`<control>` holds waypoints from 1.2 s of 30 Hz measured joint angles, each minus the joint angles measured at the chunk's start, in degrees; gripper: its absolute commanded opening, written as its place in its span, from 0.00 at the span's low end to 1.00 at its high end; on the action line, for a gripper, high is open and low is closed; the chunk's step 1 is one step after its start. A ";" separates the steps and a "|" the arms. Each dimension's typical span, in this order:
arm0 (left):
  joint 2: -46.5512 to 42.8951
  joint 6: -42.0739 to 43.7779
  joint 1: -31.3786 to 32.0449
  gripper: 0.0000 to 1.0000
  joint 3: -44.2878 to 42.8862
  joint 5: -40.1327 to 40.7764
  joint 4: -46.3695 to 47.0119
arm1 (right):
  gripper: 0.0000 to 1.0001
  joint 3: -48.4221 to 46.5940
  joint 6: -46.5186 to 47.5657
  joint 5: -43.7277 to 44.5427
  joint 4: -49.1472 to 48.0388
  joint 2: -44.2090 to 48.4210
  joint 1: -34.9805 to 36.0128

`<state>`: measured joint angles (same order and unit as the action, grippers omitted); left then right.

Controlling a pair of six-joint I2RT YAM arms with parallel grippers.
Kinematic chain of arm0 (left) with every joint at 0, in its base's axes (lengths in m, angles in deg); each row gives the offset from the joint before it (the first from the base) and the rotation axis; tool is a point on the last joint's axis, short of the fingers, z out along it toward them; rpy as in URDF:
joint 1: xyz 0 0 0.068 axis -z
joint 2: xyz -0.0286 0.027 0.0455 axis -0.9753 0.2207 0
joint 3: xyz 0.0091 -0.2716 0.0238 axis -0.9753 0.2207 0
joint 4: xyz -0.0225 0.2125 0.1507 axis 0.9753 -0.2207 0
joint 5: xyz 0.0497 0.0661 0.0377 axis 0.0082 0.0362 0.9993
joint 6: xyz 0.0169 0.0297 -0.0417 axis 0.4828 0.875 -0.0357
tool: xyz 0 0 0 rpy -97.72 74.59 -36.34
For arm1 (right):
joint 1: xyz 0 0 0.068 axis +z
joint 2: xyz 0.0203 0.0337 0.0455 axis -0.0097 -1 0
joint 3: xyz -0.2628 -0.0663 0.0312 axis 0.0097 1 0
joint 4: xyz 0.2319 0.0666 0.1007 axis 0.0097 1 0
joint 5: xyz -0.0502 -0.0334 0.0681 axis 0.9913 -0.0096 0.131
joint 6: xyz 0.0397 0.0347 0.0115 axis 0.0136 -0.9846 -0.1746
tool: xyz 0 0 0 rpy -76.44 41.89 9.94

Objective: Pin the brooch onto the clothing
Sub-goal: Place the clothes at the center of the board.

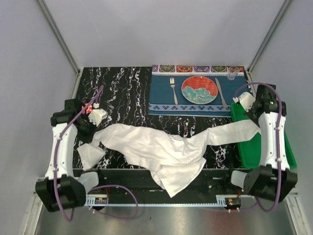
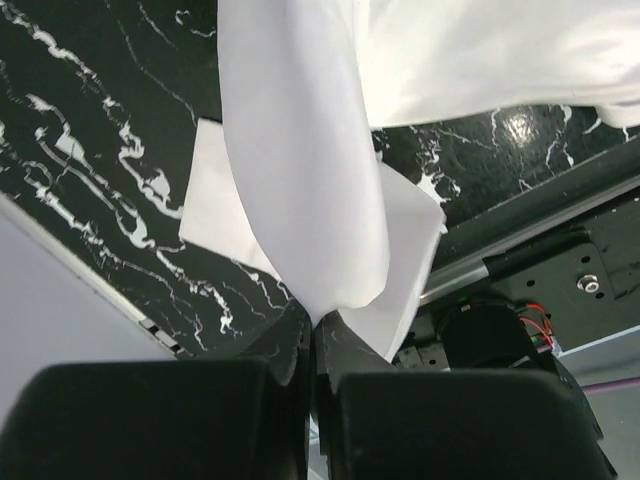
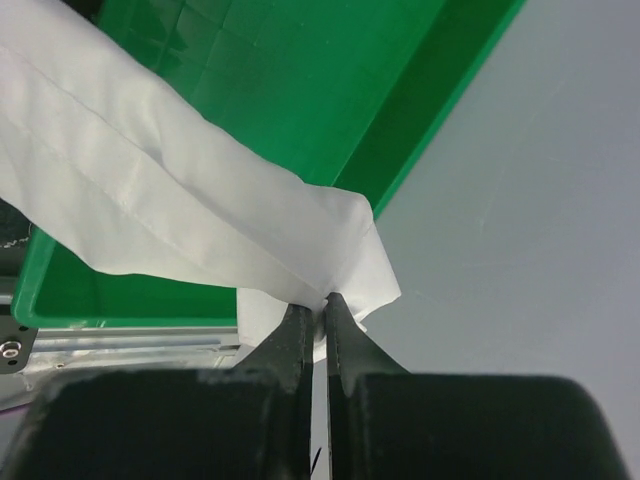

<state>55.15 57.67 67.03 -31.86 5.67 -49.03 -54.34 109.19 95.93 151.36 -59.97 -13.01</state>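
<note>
Both grippers clamp shirt (image 1: pixel 161 147) sleeves, stretching it.
Left gripper (image 2: pixel 312 322), right gripper (image 3: pixel 322 303): pull evenly; brooch not clearly visible.

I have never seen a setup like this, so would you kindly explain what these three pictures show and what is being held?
Two robot arms stand at a black marble table. One picture looks down from above; the others come from a camera on each wrist. A white shirt lies across the table, beside a blue placemat with a plate, fork and knife, and a green bin. The left gripper and right gripper each pinch a part of the shirt. I can see the brooch only partly, beside the left gripper.
</note>
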 measured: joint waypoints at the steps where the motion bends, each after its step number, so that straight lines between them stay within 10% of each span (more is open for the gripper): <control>1: 1.88 -0.17 0.00 0.14 0.00 -0.28 1.05 | 0.00 -0.09 -0.09 -0.42 -0.50 -2.27 -0.74; 7: 3.39 6.54 0.22 0.85 3.04 -6.91 6.29 | 0.00 -2.16 0.35 -3.45 -2.56 -11.21 -9.33; 9: -0.17 10.78 1.18 0.88 4.09 -9.75 6.14 | 0.00 -2.99 0.83 -4.39 -2.86 -11.67 -11.91; 26: -11.41 27.80 38.60 0.75 26.64 -11.28 21.86 | 0.00 -4.42 2.69 -9.33 -0.90 -10.64 -19.69; 36: -6.36 28.04 43.85 0.17 31.74 -4.55 36.20 | 0.00 -4.63 3.69 -10.19 -0.26 -10.78 -20.94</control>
<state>48.79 85.71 110.88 -0.12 1.12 -12.84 -58.97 112.88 85.75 151.10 -70.74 -33.95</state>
